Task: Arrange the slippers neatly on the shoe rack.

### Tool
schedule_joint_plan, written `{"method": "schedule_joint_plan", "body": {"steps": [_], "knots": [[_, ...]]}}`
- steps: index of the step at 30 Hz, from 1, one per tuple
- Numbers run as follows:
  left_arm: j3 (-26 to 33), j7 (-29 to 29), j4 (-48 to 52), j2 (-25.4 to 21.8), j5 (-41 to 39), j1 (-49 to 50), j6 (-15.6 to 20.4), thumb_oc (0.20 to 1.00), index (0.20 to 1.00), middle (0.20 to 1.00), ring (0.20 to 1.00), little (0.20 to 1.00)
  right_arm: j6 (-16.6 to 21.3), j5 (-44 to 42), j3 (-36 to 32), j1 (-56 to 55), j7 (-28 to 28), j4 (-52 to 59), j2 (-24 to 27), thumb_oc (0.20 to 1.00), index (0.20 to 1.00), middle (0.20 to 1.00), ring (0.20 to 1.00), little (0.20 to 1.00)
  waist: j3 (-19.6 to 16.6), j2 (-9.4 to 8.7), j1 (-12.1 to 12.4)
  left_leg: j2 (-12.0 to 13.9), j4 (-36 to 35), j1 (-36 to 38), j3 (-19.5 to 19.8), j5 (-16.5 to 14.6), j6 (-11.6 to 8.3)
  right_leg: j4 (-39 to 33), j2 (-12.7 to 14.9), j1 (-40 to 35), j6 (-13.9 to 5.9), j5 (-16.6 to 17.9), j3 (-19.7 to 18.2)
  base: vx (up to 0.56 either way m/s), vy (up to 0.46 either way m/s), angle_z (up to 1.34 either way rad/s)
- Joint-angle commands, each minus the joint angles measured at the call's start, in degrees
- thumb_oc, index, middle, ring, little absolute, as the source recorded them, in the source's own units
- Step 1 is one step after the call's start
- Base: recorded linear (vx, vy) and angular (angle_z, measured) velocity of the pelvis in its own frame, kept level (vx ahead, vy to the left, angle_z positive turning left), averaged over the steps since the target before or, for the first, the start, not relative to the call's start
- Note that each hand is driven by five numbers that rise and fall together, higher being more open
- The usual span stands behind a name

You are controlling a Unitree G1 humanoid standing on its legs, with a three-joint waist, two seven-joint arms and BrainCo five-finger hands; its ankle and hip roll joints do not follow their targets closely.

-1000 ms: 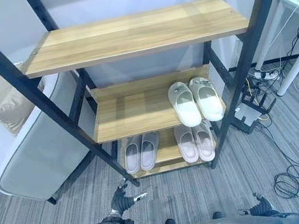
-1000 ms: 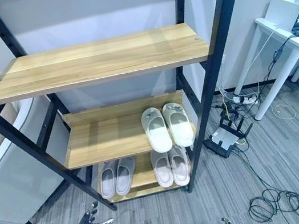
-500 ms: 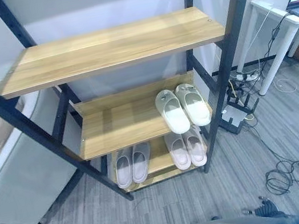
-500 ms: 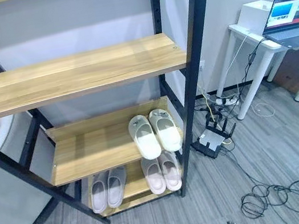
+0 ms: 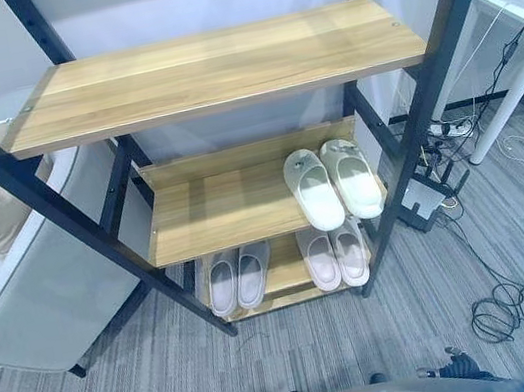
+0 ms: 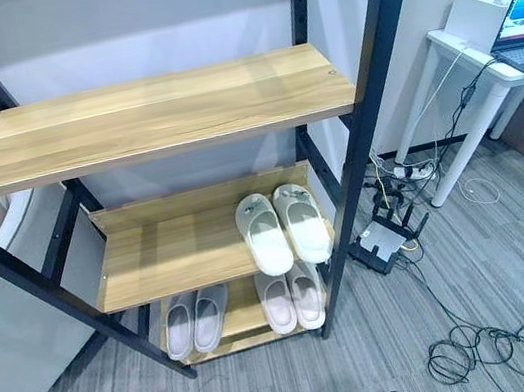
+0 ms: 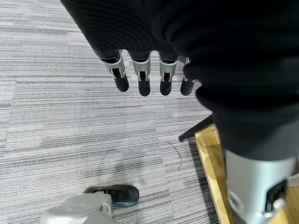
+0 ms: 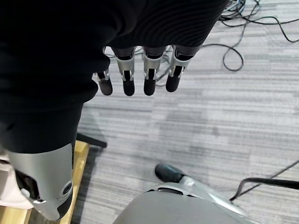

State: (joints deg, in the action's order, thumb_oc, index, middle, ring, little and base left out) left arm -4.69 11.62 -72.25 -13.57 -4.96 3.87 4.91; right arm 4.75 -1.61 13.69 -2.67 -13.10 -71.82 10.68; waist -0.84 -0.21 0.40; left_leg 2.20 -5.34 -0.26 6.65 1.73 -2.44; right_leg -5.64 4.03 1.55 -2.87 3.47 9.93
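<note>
Slippers: white pair (image 5: 332,184) centre-right on middle shelf of shoe rack (image 5: 209,68), two pairs (image 5: 285,266) below, all lined up. Task looks done. Left hand (image 7: 145,77), right hand (image 8: 135,74) fingers straight, empty.

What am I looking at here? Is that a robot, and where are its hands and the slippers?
Yes, it's a robot that walks on two legs. Two pictures come from cameras in its head, looking down at a shoe rack. A cream pair of slippers sits on the middle shelf; a grey pair and a pinkish pair sit on the bottom one. The other two pictures come from cameras on its wrists. They show the left hand and the right hand hanging over the carpet, fingers straight, holding nothing.
</note>
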Motion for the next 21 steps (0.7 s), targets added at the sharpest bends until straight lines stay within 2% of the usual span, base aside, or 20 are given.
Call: {"method": "schedule_joint_plan", "body": {"steps": [1,10,21], "knots": [[-1.00,0.93,-3.57,-0.60,1.61,-2.30,0.15,1.000,1.000,1.000,1.000,1.000,0.31,-1.28,0.16,1.48,0.11,-0.61,-0.85,1.000,1.000,1.000,1.000,1.000,0.28,-1.12,-0.01,-0.88,0.34,-1.31,-0.23,-2.28,0.25,0.64,1.73,-1.36,-4.13,-3.48,0.76,0.01,-0.006,-0.03],[-0.92,0.28,-3.96,0.18,0.59,-1.86,-0.21,1.000,1.000,1.000,1.000,1.000,0.05,-1.11,0.31,1.93,0.77,-0.37,-0.69,1.000,1.000,1.000,1.000,1.000,0.76,-1.02,-0.91,-0.76,0.34,-0.74,-1.14,-2.64,0.43,0.64,1.67,-1.48,-4.03,-3.46,-0.31,0.00,-0.005,-0.07],[-2.18,0.02,-3.18,0.41,0.62,-2.61,0.03,1.000,1.000,1.000,1.000,1.000,-0.11,-1.89,0.17,1.58,1.02,-0.95,-1.07,1.000,1.000,1.000,1.000,1.000,0.91,-1.41,-0.36,-0.96,0.34,-0.88,-0.44,-2.68,0.52,0.64,1.78,-1.54,-4.15,-3.47,0.51,0.00,0.001,0.00]]}}
